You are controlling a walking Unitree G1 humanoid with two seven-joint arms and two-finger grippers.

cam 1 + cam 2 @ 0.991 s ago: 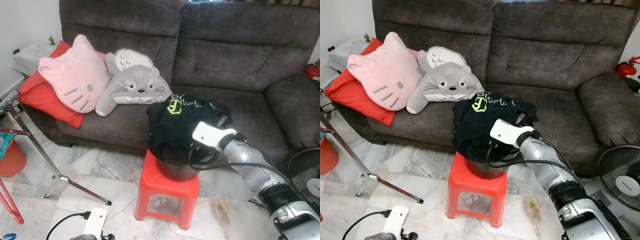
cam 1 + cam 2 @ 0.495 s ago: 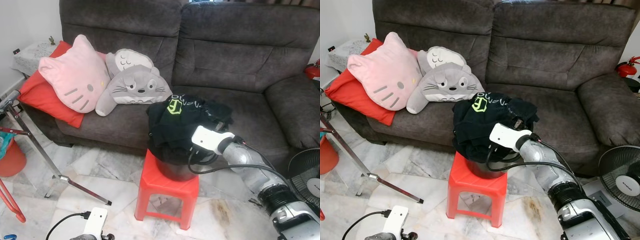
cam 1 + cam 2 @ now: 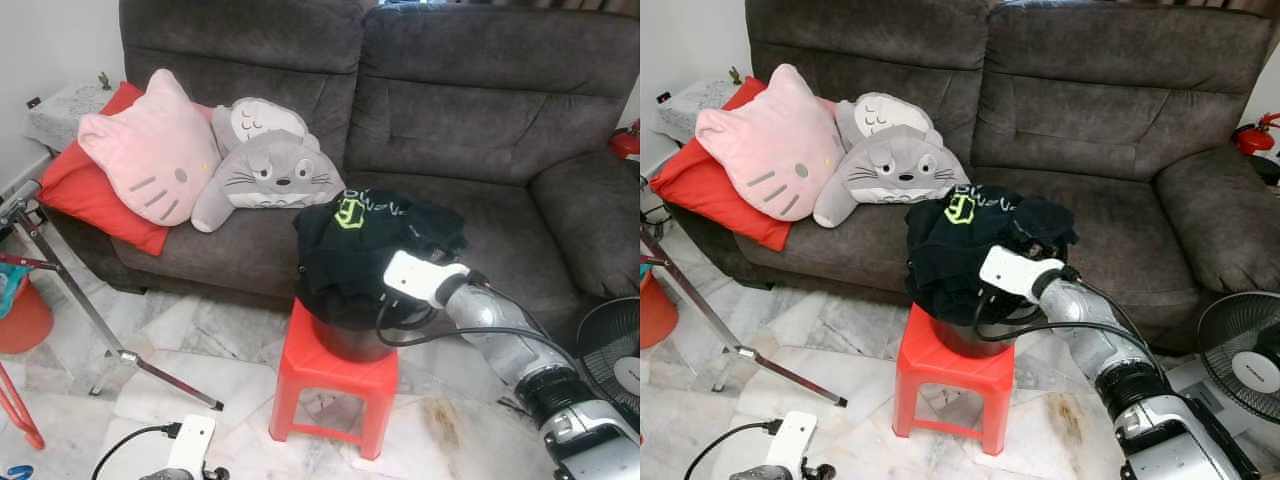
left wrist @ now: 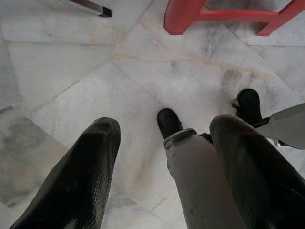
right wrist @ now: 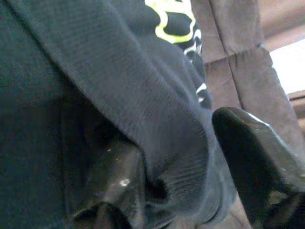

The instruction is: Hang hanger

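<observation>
A black shirt (image 3: 960, 235) with a yellow-green print lies heaped in a dark bucket (image 3: 970, 340) on a red plastic stool (image 3: 952, 385) in front of the sofa. My right gripper (image 3: 1033, 242) reaches into the right side of the heap, its white wrist housing just beside the cloth. In the right wrist view the right gripper (image 5: 181, 157) is open, with a thick fold of the shirt (image 5: 119, 95) between its fingers (image 5: 257, 157). My left gripper (image 4: 167, 124) hangs idle and open over the marble floor, above my own foot.
A dark grey sofa (image 3: 1110, 130) stands behind the stool with pink (image 3: 770, 160), grey (image 3: 890, 165) and red (image 3: 690, 185) cushions at its left end. Metal stand legs (image 3: 730, 345) cross the floor on the left. A fan (image 3: 1245, 365) stands at the right.
My right wrist has dipped a little and pushed slightly further into the shirt, whose folds have shifted a bit. The left arm has not moved.
</observation>
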